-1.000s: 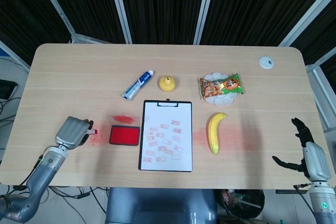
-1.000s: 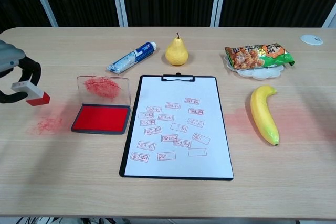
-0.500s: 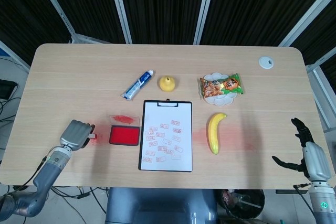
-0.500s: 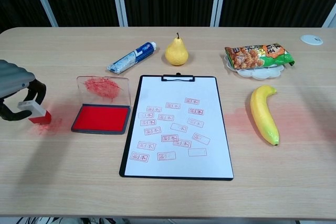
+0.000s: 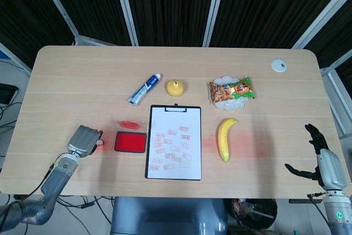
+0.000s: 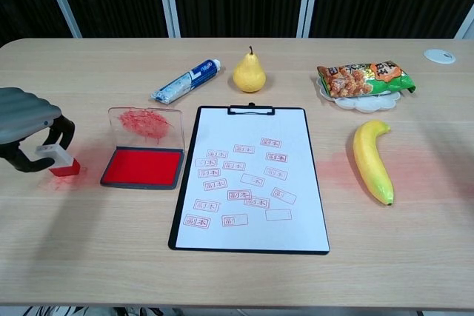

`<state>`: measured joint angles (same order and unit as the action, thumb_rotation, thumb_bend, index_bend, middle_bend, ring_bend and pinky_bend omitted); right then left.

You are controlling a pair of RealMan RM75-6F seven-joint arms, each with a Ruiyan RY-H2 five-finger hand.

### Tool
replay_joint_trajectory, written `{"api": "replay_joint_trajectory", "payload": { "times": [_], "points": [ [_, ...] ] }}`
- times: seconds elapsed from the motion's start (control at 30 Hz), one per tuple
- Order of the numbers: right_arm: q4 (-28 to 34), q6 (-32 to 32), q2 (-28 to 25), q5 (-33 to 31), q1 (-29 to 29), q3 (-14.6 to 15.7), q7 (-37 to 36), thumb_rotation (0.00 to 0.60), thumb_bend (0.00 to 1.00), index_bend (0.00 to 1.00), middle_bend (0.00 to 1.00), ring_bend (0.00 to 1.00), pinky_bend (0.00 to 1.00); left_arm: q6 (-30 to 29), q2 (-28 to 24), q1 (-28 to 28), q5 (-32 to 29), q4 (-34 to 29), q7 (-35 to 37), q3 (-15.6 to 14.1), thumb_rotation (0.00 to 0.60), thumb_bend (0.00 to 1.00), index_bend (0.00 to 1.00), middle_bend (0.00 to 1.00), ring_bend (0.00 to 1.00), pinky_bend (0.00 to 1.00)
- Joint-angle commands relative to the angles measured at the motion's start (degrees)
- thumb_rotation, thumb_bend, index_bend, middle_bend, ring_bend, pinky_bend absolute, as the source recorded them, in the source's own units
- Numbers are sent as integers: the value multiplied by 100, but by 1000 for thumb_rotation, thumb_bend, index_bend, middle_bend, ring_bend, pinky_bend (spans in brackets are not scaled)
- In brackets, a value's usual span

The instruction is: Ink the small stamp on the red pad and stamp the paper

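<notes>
Lowered onto the bench (image 6: 89, 257), the small stamp (image 6: 59, 160) is pinched in the left hand (image 6: 29, 127), with the red pad (image 6: 143, 166) lying just to its right.

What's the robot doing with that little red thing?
Its left hand holds the small stamp down at the table, left of the open red ink pad. The paper on the clipboard already has lots of red stamp marks. Its right hand waits open at the table's right edge, holding nothing.
</notes>
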<state>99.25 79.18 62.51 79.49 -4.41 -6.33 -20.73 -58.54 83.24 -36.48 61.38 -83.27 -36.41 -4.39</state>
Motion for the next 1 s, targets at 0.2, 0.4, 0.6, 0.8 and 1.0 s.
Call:
{"api": "replay_joint_trajectory", "payload": {
  "times": [0.2, 0.4, 0.6, 0.8, 1.0],
  "points": [
    [4, 1, -4, 4, 2, 2, -1, 600, 121, 2, 0, 0, 219, 50, 42, -1, -107, -56, -194, 91, 600, 425, 493, 608, 827, 972],
    [9, 5, -4, 6, 3, 1, 2, 600, 120, 3, 0, 0, 219, 79, 76, -11, -183, -96, -342, 146, 600, 414, 470, 583, 827, 972],
    [9, 3, -4, 7, 2, 1, 4, 600, 120, 4, 0, 0, 219, 88, 87, -16, -273, -129, -470, 179, 600, 407, 440, 561, 827, 972],
    [10, 2, -4, 8, 3, 3, 6, 600, 120, 6, 0, 0, 219, 91, 72, -13, -352, -177, -571, 197, 600, 404, 421, 539, 827, 972],
    [16, 2, -7, 7, 3, 1, 0, 600, 121, 6, 0, 0, 219, 76, 47, -6, -394, -226, -652, 204, 600, 403, 417, 533, 827, 972]
  ]
}}
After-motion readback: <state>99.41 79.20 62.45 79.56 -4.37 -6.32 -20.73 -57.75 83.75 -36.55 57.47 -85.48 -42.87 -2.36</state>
